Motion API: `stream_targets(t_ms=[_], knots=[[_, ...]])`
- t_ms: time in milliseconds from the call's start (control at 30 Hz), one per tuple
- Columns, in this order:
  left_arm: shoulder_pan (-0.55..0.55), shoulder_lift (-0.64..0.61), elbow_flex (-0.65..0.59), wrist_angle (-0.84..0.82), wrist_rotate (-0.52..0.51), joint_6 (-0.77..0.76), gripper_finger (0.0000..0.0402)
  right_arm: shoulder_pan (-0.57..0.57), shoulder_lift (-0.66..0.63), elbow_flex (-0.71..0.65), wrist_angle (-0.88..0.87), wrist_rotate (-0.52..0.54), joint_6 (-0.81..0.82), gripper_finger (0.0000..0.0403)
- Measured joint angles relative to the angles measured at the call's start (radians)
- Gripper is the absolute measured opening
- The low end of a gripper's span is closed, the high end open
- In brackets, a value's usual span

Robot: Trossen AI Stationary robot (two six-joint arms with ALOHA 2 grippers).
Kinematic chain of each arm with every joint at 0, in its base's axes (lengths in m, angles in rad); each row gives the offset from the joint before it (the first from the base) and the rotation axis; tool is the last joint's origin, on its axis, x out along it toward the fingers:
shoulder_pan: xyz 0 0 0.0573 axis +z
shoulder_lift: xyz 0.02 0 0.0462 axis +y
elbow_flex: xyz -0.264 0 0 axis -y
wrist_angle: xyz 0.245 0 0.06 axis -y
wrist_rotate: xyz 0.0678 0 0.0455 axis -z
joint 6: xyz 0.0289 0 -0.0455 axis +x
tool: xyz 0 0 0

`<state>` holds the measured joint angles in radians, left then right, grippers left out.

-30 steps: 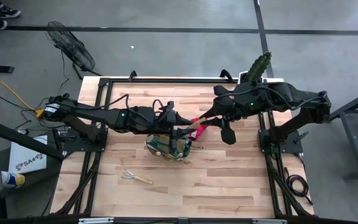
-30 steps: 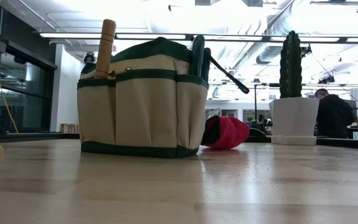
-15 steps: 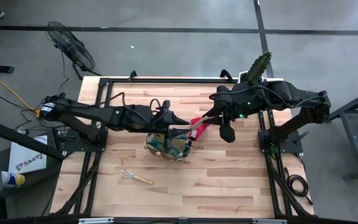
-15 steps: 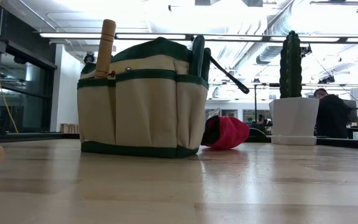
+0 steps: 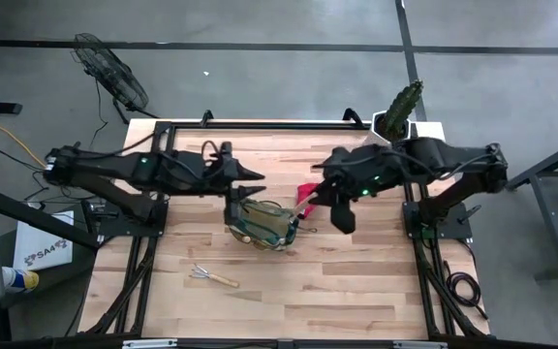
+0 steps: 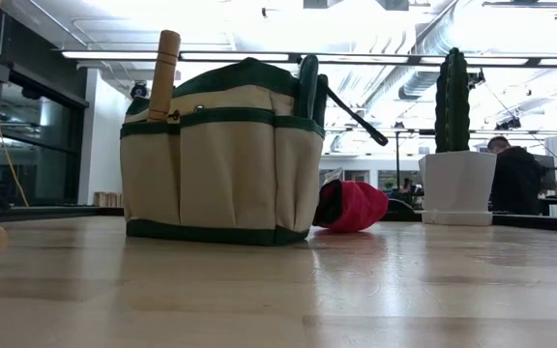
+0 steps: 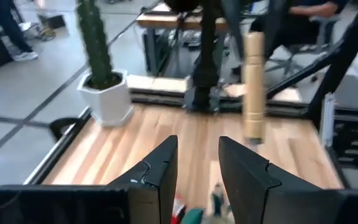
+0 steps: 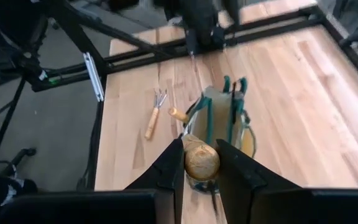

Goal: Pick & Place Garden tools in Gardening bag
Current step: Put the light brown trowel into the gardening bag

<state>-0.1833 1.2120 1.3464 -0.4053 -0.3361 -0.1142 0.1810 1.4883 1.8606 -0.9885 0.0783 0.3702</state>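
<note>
Right gripper holds a wooden-handled trowel over the table; left gripper empty, fingers apart.

Right gripper is clamped on the round wooden end of the trowel handle; in the high view it hangs above the table just right of the gardening bag, near the red glove-like piece; left gripper has its fingers parted with nothing between them, hovering left of the bag near the table's middle; bag stands upright mid-table, a wooden handle sticking out of its side pocket and dark shear handles out of the top; hand rake lies flat toward the front-left part of the table, well apart from the bag; cactus in its white hexagonal pot sits at the back-right corner.
</note>
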Motion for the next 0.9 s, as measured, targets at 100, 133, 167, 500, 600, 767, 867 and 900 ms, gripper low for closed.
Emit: stream_targets(t_ms=[100,133,167,500,600,767,867,900], knots=[[0.0,-0.042,0.0,-0.061,-0.029,0.0,0.0111,0.016,0.035,0.0,0.027,0.0,0.024,0.0059],[0.0,-0.056,0.0,-0.078,-0.038,-0.001,0.0111,0.022,0.049,0.0,0.036,0.0,0.028,0.0059],[0.0,-0.07,0.0,-0.104,-0.043,-0.004,0.0111,0.027,0.061,0.0,0.05,0.0,0.033,0.0059],[0.0,-0.133,0.0,-0.239,-0.049,-0.031,0.0112,0.063,0.167,0.0,0.163,-0.002,0.129,0.0059],[0.0,-0.131,0.0,-0.265,-0.037,-0.034,0.0112,0.069,0.194,0.0,0.166,0.002,0.141,0.0059],[0.0,-0.13,0.0,-0.281,-0.012,-0.04,0.0112,0.075,0.243,0.0,0.172,0.024,0.181,0.0059],[0.0,-0.13,0.0,-0.28,-0.012,-0.041,0.0112,0.079,0.271,0.0,0.171,0.053,0.188,0.0059],[0.0,-0.13,0.0,-0.28,-0.012,-0.041,0.0112,0.08,0.279,0.0,0.169,0.058,0.193,0.0059]])
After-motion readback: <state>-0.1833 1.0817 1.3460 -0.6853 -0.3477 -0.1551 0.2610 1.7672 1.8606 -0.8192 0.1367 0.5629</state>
